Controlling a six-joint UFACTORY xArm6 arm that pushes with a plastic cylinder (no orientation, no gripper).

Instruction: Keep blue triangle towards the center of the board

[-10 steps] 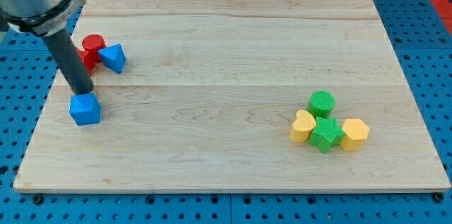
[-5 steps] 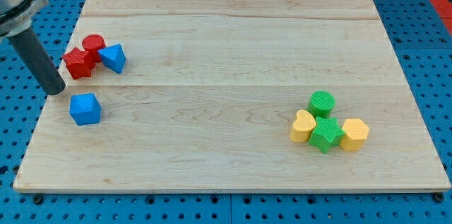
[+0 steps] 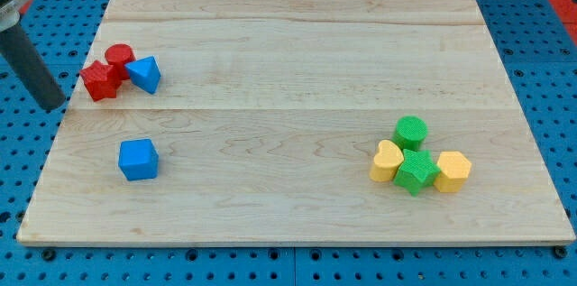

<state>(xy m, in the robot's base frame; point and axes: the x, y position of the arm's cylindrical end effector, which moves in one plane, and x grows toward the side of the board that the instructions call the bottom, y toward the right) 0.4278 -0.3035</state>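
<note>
The blue triangle (image 3: 144,74) lies near the board's left edge, touching a red cylinder (image 3: 119,55) and a red block (image 3: 99,81) on its left. A blue cube (image 3: 138,160) sits below them, toward the view's bottom left. My tip (image 3: 52,106) is off the wooden board's left edge, left of the red block and apart from every block.
The wooden board (image 3: 297,42) lies on a blue pegboard. At the view's right stands a cluster: a green cylinder (image 3: 411,130), a yellow heart (image 3: 388,161), a green star (image 3: 416,171) and a yellow block (image 3: 453,170).
My tip moved left, from just above the blue cube to off the board's left edge. The blue cube now sits further right and lower. Other blocks are unchanged.
</note>
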